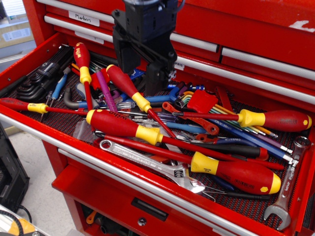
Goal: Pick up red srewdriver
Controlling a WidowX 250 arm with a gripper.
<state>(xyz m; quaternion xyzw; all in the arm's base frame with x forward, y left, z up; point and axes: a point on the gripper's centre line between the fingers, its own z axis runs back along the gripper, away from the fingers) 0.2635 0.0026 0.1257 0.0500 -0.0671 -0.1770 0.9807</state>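
Observation:
The red screwdriver [117,123] lies in the middle of the open drawer. It has a thick red handle, a yellow butt cap at its left end, a wide yellow collar and a long red shaft running right. My black gripper [141,81] hangs above and behind it, over the tool pile at the drawer's back. Its jaws are open and empty. A similar large red and yellow screwdriver [238,175] lies nearer the front right.
The drawer [147,184] of the red tool chest is crowded: slimmer red-handled screwdrivers [123,82], an adjustable wrench [157,166], a combination wrench [289,187], coloured hex keys [211,105] and a black bit holder [42,76] at the left.

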